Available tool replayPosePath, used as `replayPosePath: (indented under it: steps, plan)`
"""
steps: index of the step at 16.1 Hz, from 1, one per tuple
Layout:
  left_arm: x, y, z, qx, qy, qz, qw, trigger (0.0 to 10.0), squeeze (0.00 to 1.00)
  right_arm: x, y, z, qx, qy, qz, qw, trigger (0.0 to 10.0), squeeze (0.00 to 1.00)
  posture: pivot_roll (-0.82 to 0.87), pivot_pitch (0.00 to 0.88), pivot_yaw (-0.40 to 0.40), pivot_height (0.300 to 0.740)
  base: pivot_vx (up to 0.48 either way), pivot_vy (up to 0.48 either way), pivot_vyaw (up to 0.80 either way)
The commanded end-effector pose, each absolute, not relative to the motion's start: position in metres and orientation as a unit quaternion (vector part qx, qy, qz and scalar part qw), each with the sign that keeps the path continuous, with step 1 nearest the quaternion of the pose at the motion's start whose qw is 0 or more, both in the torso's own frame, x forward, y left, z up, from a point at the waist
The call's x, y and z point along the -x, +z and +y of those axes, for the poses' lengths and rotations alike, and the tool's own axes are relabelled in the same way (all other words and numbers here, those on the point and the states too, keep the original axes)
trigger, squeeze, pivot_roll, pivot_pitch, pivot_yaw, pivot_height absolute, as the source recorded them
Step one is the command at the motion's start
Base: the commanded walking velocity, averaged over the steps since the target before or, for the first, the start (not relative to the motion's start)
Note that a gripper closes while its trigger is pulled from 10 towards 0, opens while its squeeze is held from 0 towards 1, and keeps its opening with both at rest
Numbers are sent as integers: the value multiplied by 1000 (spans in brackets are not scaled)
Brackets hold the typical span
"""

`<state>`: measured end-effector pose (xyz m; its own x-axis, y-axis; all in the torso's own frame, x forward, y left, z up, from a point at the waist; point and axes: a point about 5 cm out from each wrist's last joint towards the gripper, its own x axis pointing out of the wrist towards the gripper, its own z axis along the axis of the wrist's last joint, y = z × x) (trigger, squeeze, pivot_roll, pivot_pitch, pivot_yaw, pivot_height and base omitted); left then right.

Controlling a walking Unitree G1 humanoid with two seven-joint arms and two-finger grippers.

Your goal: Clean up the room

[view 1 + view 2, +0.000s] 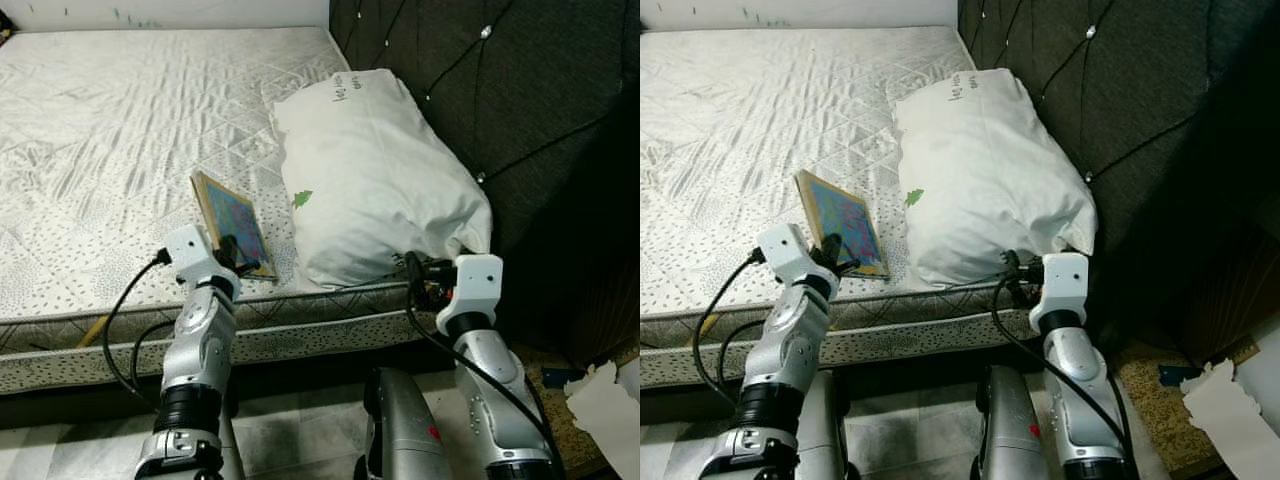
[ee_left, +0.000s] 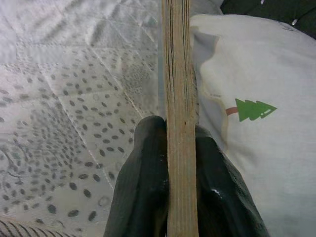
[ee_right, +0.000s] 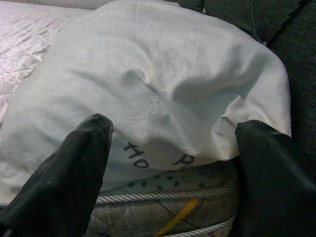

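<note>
A thin book with a colourful blue cover stands tilted on its edge on the mattress, near the front edge. My left gripper is shut on the book's near end; in the left wrist view both black fingers press on its page edge. A white pillow with a small green tree mark lies just right of the book, against the dark headboard. My right gripper is open at the pillow's near corner, touching nothing that I can make out.
The mattress side and a yellow strap run along the front of the bed. Crumpled white paper and brown matting lie on the floor at the right. The tufted headboard closes off the right side.
</note>
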<state>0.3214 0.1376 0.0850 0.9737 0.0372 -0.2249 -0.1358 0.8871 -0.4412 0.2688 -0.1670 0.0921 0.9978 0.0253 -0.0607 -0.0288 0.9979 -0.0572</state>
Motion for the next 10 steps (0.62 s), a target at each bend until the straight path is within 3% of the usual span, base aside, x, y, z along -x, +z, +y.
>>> replayPosePath:
  steps: [1, 6, 10]
  plan:
    - [-321, 80, 128, 257, 18, 145, 955, 10000, 0, -269, 99, -171, 32, 12, 20, 999, 10000, 0, -69, 32, -51, 537, 0, 0, 0]
    - [-320, 70, 117, 292, -29, 220, 930, 10000, 0, -267, 117, -164, 5, 44, 10, 999, 10000, 0, -79, 29, -49, 537, 0, 0, 0]
    - [-325, 68, 117, 298, -63, 265, 915, 10000, 0, -262, 115, -175, 12, 36, 23, 999, 10000, 0, -91, 28, -43, 537, 0, 0, 0]
